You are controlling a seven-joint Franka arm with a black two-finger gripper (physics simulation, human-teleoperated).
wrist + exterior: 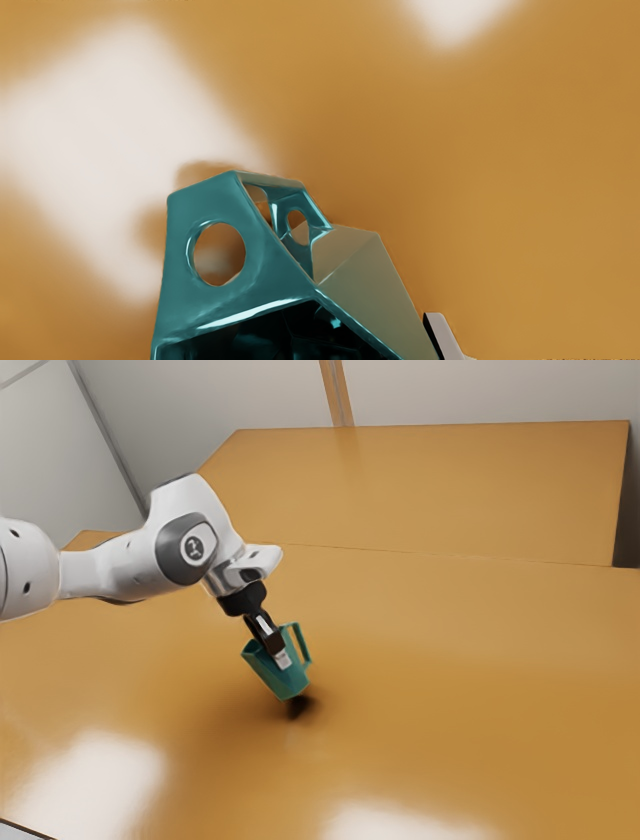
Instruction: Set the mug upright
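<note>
The mug point(285, 682) is held aslant by the claw point(282, 658) over the counter point(450, 690), well in from its edges and nearer its edge at the exterior view's left. The claw is closed on the mug, with one finger point(446, 335) laid along its side; the other is hidden, and how widely the two are parted cannot be told. The mug's open end is tipped up toward the exterior view's left, and its base is pointed down toward the exterior view's right. The handle point(305, 644) is carried on the side toward the exterior view's right. A dark shadow point(300, 707) is cast on the counter just beside the base; whether the lowest edge is touching the counter cannot be made out. In the wrist view, the dark inside of the mug is turned toward the hand, and a round hole is seen in a teal part beyond the rim point(250, 312). The arm point(110, 565) is stretched in over the counter from the exterior view's left. Beyond the counter's far edge, a second table point(430, 490) is seen, backed by a pale wall point(230, 395).
</note>
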